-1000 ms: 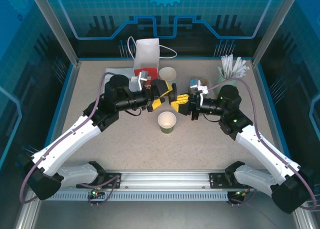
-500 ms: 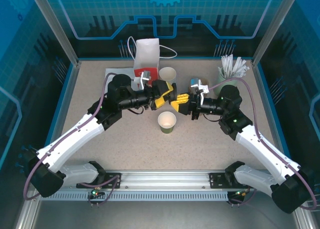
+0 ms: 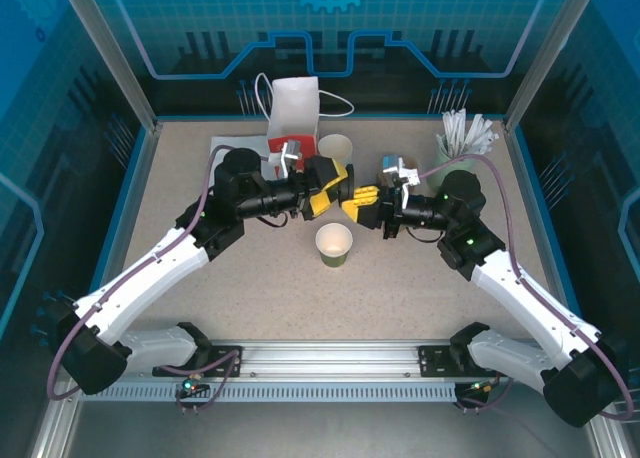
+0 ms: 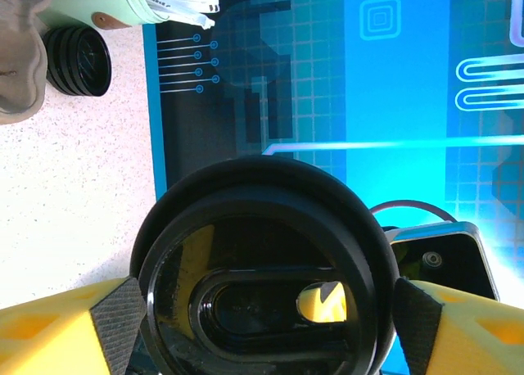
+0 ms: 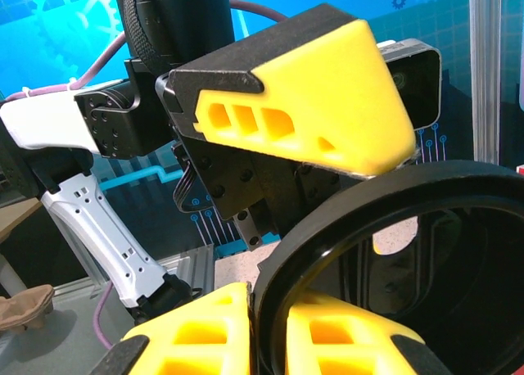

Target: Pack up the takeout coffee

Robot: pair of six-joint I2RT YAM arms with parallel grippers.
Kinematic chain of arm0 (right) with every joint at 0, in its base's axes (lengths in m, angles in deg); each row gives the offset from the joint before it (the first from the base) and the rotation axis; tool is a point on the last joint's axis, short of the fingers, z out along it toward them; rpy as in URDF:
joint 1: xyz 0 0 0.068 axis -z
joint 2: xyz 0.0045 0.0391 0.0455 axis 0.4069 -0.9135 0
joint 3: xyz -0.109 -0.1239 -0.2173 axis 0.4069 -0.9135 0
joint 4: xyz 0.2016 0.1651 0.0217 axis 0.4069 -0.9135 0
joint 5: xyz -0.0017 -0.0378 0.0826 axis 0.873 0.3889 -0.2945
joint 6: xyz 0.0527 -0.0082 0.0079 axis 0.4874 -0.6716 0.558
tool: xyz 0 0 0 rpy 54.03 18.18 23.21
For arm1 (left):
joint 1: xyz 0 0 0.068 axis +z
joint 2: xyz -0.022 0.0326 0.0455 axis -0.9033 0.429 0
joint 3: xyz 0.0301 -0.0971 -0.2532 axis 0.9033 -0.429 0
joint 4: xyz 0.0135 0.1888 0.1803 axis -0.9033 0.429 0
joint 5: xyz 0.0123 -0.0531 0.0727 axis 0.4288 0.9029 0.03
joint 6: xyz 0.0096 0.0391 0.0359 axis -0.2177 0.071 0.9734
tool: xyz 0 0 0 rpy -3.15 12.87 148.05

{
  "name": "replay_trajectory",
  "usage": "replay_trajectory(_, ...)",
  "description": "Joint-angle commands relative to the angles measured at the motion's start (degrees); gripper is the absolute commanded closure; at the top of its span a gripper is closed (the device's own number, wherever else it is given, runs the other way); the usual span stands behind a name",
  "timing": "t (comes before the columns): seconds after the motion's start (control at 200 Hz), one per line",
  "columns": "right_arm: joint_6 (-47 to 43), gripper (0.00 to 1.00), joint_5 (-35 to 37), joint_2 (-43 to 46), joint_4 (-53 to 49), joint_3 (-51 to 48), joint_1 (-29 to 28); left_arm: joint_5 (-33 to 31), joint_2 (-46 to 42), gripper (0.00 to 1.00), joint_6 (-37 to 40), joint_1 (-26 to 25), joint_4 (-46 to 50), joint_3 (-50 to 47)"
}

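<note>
The takeout coffee, a small dark green paper cup with a white rim, stands uncovered on the table just in front of both grippers. A black lid hangs in the air between them. My right gripper is shut on the lid's rim, one yellow finger on each face. My left gripper straddles the same lid, its pads pressed against the lid's two opposite sides. From above, the left gripper and the right gripper meet tip to tip over the table's middle.
A white paper bag with handles stands at the back, a second paper cup beside it. A pale-green pot of white wrapped sticks sits at the back right, with a stack of black lids near it.
The left arm has pushed its gripper slightly right, up to the right gripper, and its jaws have come in around the lid. The right arm has stayed still.
</note>
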Motion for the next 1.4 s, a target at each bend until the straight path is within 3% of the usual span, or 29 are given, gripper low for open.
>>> replay_trajectory(0.0,-0.1,0.86,-1.2,-0.2,3.2,1.0,-1.1,0.4,0.1,0.13,-0.3,0.5,1.4,-0.7)
replay_trajectory(0.18,-0.3,0.86,-1.3,-0.1,3.2,0.9,-1.1,0.8,-0.2,0.12,-1.5,0.8,0.5,-1.2)
replay_trajectory(0.355,0.6,0.86,-1.4,-0.6,4.5,0.9,-1.1,2.3,0.1,0.18,-3.0,0.9,-2.2,-1.5)
replay_trajectory(0.695,1.6,0.86,-1.6,-1.9,7.4,0.9,-1.1,3.3,0.1,0.16,-5.5,0.9,-4.8,-2.2)
replay_trajectory(1.116,1.0,0.86,-2.9,-4.1,7.2,1.6,-1.1,4.2,0.2,0.2,-5.8,0.8,-5.9,-1.8)
replay_trajectory(1.396,-0.5,0.81,-3.3,-4.4,4.1,1.6,-1.1,3.2,-0.2,0.22,-3.9,0.8,-4.1,-1.7)
